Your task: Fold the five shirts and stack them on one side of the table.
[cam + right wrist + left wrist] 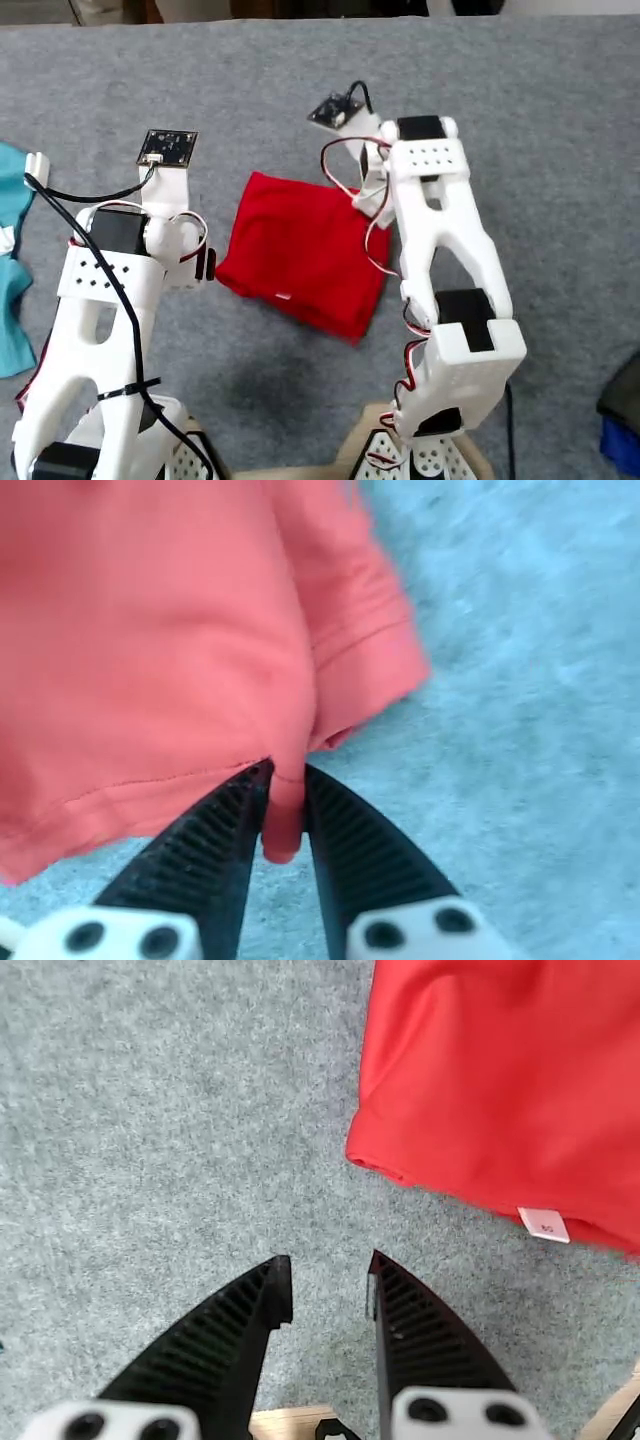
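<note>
So the red shirt (pixel 300 250) sits folded into a rough square on the grey table (pixel 530 110), between the two arms. The right claw (pixel 287 798) is clamped tight on a bunched bit of hem at one corner of it, with cloth squeezed between both fingers. The left claw (pixel 328 1282) is parted a little with nothing in it, over bare table just beside the shirt's opposite edge, near its white tag (pixel 545 1225). A teal shirt (pixel 12 280) lies well apart from it on the left arm's side.
</note>
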Controlling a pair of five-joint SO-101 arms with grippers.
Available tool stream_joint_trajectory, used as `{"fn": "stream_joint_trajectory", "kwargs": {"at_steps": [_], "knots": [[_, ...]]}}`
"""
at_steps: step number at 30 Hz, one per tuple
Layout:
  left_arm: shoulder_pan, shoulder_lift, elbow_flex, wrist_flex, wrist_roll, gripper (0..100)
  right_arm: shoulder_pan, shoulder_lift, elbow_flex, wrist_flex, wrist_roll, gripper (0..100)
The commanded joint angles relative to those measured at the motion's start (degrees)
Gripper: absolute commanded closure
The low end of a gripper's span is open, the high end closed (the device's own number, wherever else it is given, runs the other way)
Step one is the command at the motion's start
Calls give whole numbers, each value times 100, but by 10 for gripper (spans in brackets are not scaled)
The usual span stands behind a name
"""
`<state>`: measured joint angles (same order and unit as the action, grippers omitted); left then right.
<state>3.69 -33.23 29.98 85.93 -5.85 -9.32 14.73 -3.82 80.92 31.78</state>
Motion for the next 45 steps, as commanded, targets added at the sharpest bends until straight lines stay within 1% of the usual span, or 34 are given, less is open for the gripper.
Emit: {"fn": "stream_joint_trajectory", "kwargs": {"at_steps": [1,10,15,22,24,27,29,31,35,38,41,45], "knots": [[18,-84,0,-26,26,860,-4,-22,-567,97,-9,992],[9,-84,0,-18,44,860,-259,-13,-945,88,-18,992],[9,-84,-18,105,53,860,-242,532,-1543,158,-44,992],[9,-84,0,185,44,860,-233,1411,-2747,905,-44,988],[9,-84,0,185,35,860,-233,1499,-2941,1090,-9,950],[9,-84,-9,185,35,860,-215,1516,-3134,1213,0,797],[9,-92,-35,185,26,860,-163,1499,-3231,1248,-35,718],[9,-92,-44,167,26,860,-163,1437,-3398,1442,-62,695],[9,-84,-88,79,53,860,-101,1165,-3653,1881,-563,695],[9,-75,-158,-246,132,826,-75,892,-3547,2145,-1336,695],[26,-40,-360,-659,554,783,-92,567,-2800,2127,-1837,695],[211,462,-879,-1099,949,778,-31,40,-1815,2075,-2004,695]]}}
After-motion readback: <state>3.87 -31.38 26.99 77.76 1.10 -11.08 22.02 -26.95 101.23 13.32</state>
